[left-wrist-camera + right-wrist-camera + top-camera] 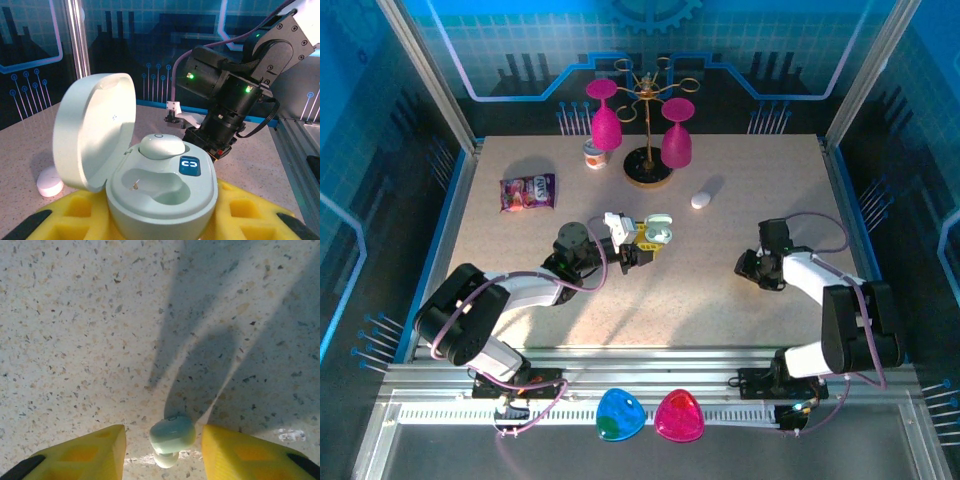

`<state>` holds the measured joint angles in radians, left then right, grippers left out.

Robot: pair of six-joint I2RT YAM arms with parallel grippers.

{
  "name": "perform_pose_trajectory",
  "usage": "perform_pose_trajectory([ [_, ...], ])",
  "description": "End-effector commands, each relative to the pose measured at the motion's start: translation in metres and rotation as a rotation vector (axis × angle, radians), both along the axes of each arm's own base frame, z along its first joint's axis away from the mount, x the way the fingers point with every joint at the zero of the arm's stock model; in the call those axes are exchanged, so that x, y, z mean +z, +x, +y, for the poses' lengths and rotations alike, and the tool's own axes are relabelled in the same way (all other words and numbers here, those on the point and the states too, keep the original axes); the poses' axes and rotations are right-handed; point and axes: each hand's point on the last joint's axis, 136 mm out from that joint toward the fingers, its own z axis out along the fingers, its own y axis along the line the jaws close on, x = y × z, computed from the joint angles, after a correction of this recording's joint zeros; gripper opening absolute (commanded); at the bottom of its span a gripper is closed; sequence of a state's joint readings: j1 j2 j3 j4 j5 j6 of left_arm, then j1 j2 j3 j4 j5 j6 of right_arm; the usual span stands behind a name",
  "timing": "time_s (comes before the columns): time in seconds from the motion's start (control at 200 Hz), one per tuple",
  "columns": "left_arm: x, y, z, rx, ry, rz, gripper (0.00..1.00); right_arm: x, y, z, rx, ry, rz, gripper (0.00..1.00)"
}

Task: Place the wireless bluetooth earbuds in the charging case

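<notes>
Earbud (171, 436), mint, glossy and tiny, lies on the table (75, 340) between the right gripper (163, 440)'s parted fingers, neither touching it. It looks light, hard and slippery, so pinch its rounded body squarely or it may squirt out. The left gripper (642, 243) clasps the open charging case (160, 200), one bud (161, 145) seated, the other socket (150, 182) empty. Open table between the arms should give room for the carry.

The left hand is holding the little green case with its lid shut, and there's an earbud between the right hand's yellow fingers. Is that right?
Almost. The lid is open, not shut: the left wrist view shows it standing up at the left of the case that the left hand holds. The earbud does sit between the right hand's yellow fingers.
</notes>
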<state>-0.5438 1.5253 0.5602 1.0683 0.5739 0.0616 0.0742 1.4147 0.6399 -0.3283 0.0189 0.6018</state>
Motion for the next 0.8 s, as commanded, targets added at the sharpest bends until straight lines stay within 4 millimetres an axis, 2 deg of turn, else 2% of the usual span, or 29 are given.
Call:
perform_pose_trajectory([
  [0.0,0.005,-0.003,0.0,-0.021,-0.005,-0.047,0.28,0.004,0.015,0.0,-0.006,0.018,-0.032,0.4],
  [0.425,0.004,-0.003,0.0,-0.019,-0.003,-0.049,0.28,0.005,0.031,0.012,0.083,-0.001,-0.027,0.31],
  [0.67,0.005,-0.002,0.0,-0.019,-0.005,-0.052,0.28,0.013,0.024,0.005,0.11,-0.134,0.015,0.3],
  [0.79,0.003,-0.003,0.0,-0.02,-0.007,-0.049,0.28,0.016,0.026,0.004,0.126,-0.166,0.016,0.33],
])
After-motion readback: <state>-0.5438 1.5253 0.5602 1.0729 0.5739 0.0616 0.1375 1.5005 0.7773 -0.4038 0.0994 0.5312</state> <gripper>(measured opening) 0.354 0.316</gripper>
